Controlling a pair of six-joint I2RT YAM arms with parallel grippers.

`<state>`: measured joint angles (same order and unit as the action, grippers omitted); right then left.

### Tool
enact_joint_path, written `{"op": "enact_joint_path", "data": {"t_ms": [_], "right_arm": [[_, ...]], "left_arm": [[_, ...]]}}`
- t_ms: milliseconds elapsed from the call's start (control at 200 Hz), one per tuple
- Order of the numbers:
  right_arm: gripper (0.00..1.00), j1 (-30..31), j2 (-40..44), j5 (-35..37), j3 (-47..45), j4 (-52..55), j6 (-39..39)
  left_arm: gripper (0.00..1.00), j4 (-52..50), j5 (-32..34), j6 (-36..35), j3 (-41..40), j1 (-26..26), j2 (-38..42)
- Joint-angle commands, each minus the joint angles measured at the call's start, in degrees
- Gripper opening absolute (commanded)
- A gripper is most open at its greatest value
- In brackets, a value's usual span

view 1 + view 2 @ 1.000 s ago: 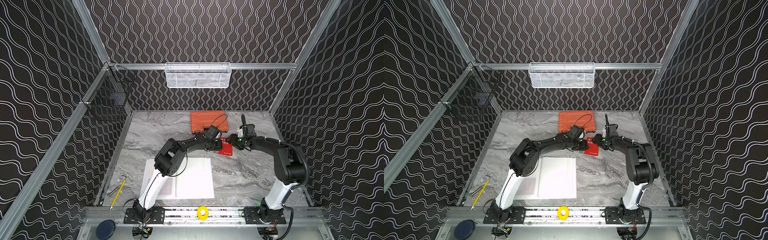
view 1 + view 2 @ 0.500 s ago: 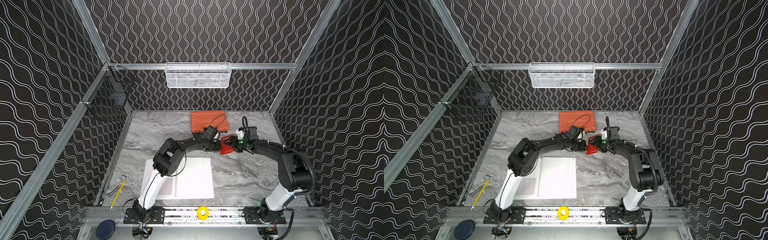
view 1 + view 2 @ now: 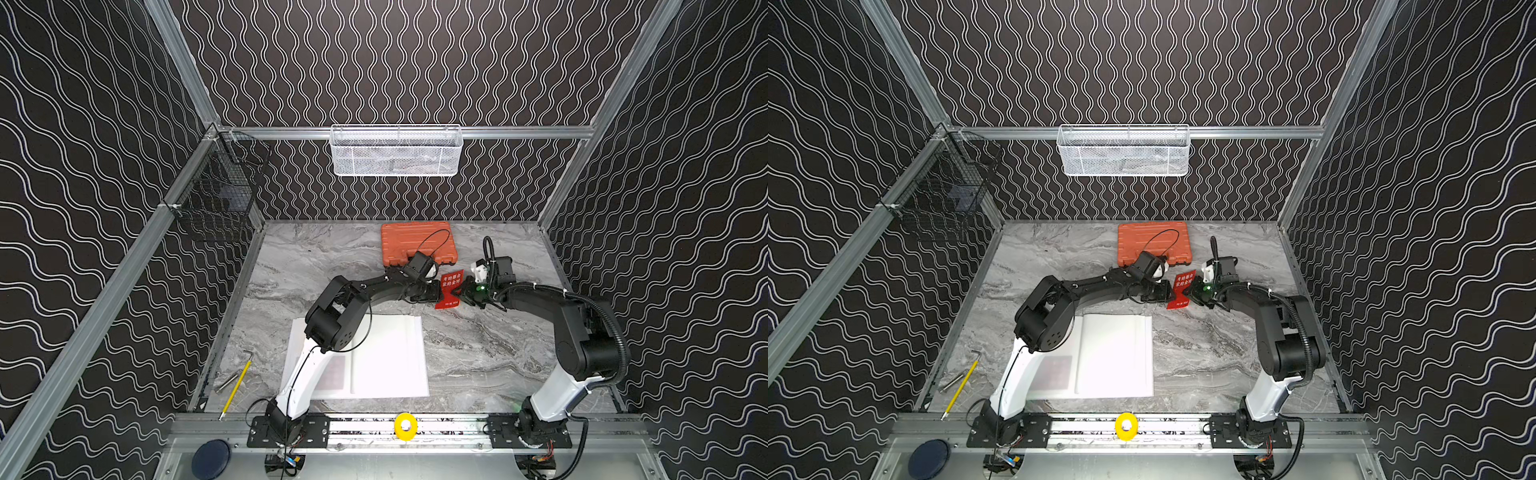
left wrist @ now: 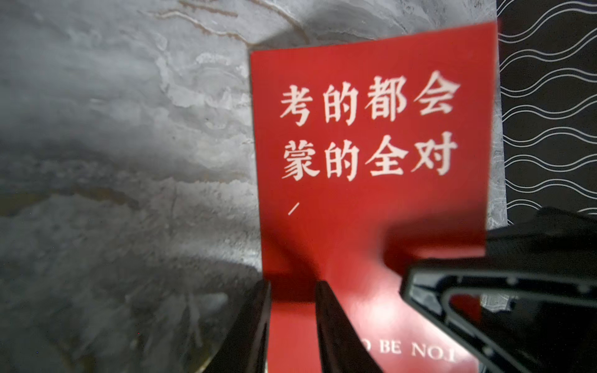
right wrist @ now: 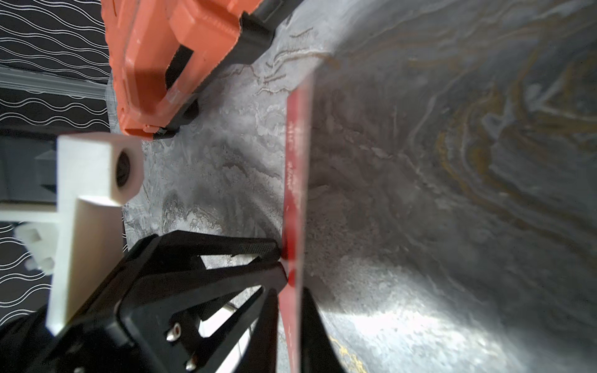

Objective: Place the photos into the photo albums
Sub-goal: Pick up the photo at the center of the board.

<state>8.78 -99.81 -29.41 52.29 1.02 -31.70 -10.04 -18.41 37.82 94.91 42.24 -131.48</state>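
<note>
The right black claw (image 3: 460, 293) had just clamped the small red white-lettered card (image 3: 451, 279), tilted up far of the open white album (image 3: 390, 357), while the left claw (image 3: 441, 294), jaws narrow, touched its left edge, grip unclear, so carrying could likely begin.

The right gripper (image 5: 290, 305) clamps a red card (image 5: 295, 181), seen edge-on, between its fingers (image 5: 315, 329). The left gripper (image 5: 280, 258) only touches the same card from the side. An orange tool case (image 5: 155, 58) lies on the grey marble surface (image 5: 436, 193) behind.
</note>
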Motion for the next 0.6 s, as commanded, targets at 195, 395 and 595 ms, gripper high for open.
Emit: {"op": "enact_joint_path", "data": {"t_ms": [195, 395, 595], "right_arm": [[0.00, 0.0, 3.1, -0.9, -0.7, -0.3, 0.0], [0.00, 0.0, 7.4, -1.9, -1.8, 0.3, 0.0], [0.00, 0.0, 11.2, -4.4, -3.5, 0.1, -0.6]], "left_arm": [[0.34, -8.1, 0.5, -1.2, 0.2, 0.0, 4.2], [0.47, -9.3, 0.6, -2.7, -2.9, -1.2, 11.0], [0.58, -9.5, -0.5, -3.8, -7.9, -4.3, 18.9]]}}
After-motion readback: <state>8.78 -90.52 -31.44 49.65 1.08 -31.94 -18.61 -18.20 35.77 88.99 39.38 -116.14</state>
